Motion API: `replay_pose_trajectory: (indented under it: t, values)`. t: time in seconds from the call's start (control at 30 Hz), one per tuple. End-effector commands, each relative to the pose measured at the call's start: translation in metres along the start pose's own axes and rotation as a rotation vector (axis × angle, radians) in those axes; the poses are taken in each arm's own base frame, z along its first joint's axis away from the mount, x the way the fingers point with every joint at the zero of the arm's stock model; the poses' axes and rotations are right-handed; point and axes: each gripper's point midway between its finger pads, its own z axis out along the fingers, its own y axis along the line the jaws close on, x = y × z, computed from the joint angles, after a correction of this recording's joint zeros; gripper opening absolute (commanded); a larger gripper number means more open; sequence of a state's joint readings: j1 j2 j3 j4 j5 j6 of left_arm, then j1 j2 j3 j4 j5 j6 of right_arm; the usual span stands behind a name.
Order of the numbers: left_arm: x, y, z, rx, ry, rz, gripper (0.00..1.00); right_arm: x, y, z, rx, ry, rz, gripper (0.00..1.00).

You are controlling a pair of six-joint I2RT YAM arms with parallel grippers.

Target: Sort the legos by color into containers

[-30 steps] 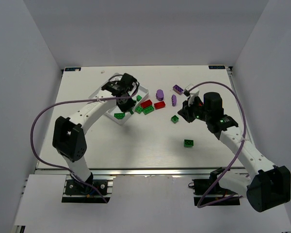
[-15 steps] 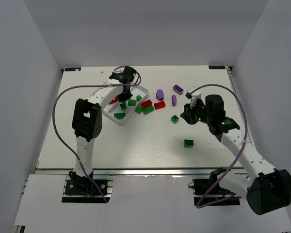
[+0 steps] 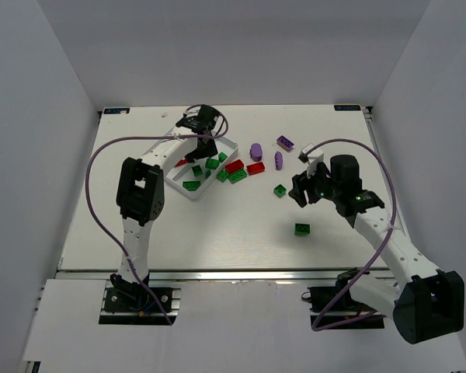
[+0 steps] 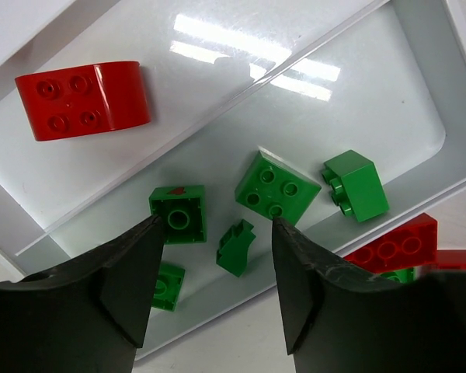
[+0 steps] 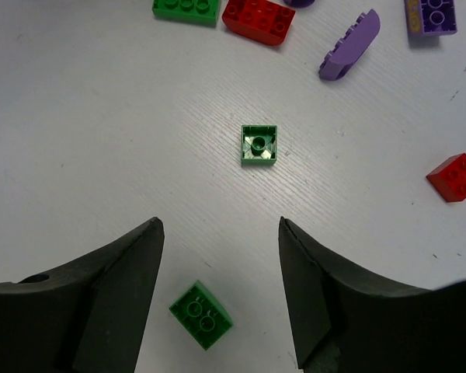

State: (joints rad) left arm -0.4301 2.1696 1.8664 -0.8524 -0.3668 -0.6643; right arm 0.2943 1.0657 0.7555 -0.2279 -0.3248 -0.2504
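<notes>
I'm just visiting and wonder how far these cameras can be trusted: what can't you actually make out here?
- Top view: the left gripper covers part of the tray, so bricks under it are hidden.
- Left wrist: one green brick sits half behind a finger; a red brick is partly behind the other finger.
- Right wrist: a purple brick is cut off by the top edge.
</notes>
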Motion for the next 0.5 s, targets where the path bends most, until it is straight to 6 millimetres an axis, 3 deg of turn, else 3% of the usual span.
replay_pose_trajectory:
  t: [0.0, 0.03, 0.07, 0.1, 0.17, 0.2, 0.23, 0.27, 0.3, 0.33, 0.47]
  values:
    - [-0.032, -0.007, -0.038, 0.078, -0.087, -0.022, 0.68, 0.004, 0.000, 0.000, -0.022, 0.024, -0.006, 0.66]
    - [-0.032, -0.005, -0.043, 0.086, -0.094, -0.013, 0.69, 0.009, 0.001, 0.000, -0.028, 0.045, -0.001, 0.67]
    - [-0.049, -0.007, -0.067, 0.137, -0.158, -0.036, 0.71, 0.011, 0.001, 0.000, -0.030, 0.056, -0.007, 0.67]
    - [-0.035, 0.002, -0.065, 0.134, -0.146, -0.014, 0.74, 0.014, 0.001, -0.002, -0.034, 0.075, -0.006, 0.68]
    - [-0.040, 0.001, -0.084, 0.210, -0.207, -0.021, 0.84, 0.020, 0.002, -0.001, -0.050, 0.106, -0.024, 0.80]
    - [-0.049, 0.007, -0.114, 0.262, -0.267, -0.029, 0.88, 0.021, 0.003, -0.002, -0.057, 0.120, -0.028, 0.85]
    - [-0.029, 0.017, -0.108, 0.258, -0.241, -0.016, 0.91, 0.027, 0.006, -0.004, -0.076, 0.152, -0.022, 0.89]
    - [-0.028, 0.015, -0.116, 0.310, -0.262, -0.021, 0.98, 0.032, 0.008, -0.002, -0.096, 0.177, -0.022, 0.89]
    - [-0.032, 0.021, -0.139, 0.354, -0.301, -0.038, 0.98, 0.033, 0.009, -0.002, -0.115, 0.189, -0.046, 0.89]
    - [-0.012, 0.030, -0.132, 0.347, -0.268, -0.033, 0.98, 0.038, 0.016, -0.001, -0.165, 0.212, -0.048, 0.89]
    - [0.021, 0.049, -0.146, 0.407, -0.250, -0.089, 0.98, 0.066, 0.047, -0.018, -0.401, 0.315, -0.140, 0.90]
